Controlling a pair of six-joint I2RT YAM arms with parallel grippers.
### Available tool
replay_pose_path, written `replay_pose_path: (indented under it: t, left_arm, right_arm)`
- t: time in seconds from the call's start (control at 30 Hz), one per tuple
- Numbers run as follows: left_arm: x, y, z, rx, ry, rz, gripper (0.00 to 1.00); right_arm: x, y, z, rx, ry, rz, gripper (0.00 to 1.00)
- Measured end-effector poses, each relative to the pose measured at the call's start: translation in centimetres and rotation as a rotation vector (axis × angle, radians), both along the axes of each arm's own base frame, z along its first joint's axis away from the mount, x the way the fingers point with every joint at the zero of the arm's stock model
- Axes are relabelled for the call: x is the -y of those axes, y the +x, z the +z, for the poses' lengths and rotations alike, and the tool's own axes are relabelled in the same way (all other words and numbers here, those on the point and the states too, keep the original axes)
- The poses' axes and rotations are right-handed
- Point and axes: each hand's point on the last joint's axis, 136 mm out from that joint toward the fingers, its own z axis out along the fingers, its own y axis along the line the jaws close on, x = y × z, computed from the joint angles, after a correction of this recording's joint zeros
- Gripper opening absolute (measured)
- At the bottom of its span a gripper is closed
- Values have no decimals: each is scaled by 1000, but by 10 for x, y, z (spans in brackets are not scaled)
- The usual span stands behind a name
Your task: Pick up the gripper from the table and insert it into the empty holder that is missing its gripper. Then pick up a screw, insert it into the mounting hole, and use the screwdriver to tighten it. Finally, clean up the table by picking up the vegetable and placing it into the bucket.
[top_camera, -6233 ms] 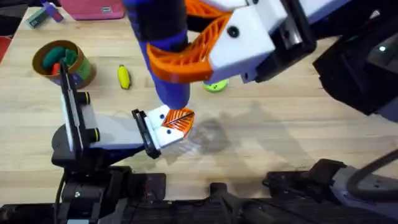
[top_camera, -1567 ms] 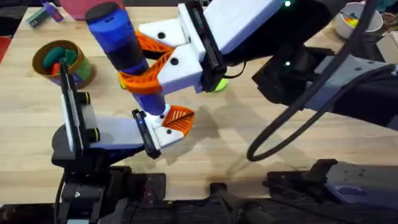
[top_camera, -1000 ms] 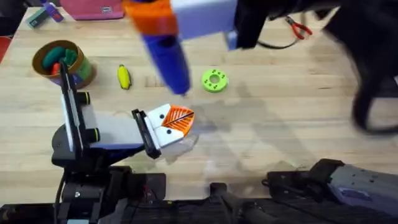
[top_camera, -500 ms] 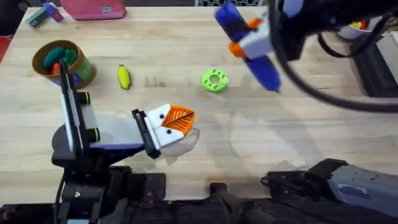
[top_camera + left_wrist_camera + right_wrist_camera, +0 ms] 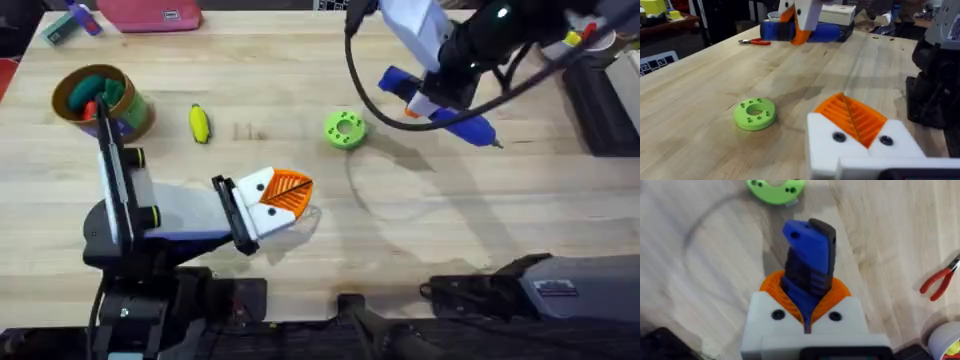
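the right gripper (image 5: pixel 807 312) grips the blue pen-shaped screwdriver (image 5: pixel 440 103); left gripper (image 5: pixel 852 120) pressed together; small yellow toy vegetable (image 5: pixel 200 124) not yet in the round can bucket (image 5: pixel 98 100)

The left gripper (image 5: pixel 860 131) shows 2 white fingers (image 5: pixel 827 137) with orange ribbed pads pressed together. A green disc (image 5: pixel 755 113) lies on the wooden table (image 5: pixel 700 100) near it. Farther away, the right gripper (image 5: pixel 800 25) holds the blue screwdriver (image 5: pixel 825 32) level above the table, near red-handled pliers (image 5: pixel 754 42).
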Motion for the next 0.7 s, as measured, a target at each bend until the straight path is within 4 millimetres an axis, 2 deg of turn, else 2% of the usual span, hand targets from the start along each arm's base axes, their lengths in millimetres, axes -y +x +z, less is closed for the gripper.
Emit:
replay_pose_path:
  t: [0.17,0.37,0.57,0.7]
  left_arm:
    - [0,0,0,0,0,0,17]
    - [0,0,0,0,0,0,17]
    - [0,0,0,0,0,0,17]
    - [0,0,0,0,0,0,17]
  right_arm:
    - [22,8,-40,-17,-64,12,23]
    - [51,3,-90,-60,-128,92,23]
    - [81,6,-118,-126,-159,85,23]
    - [89,7,-134,-165,-178,100,23]
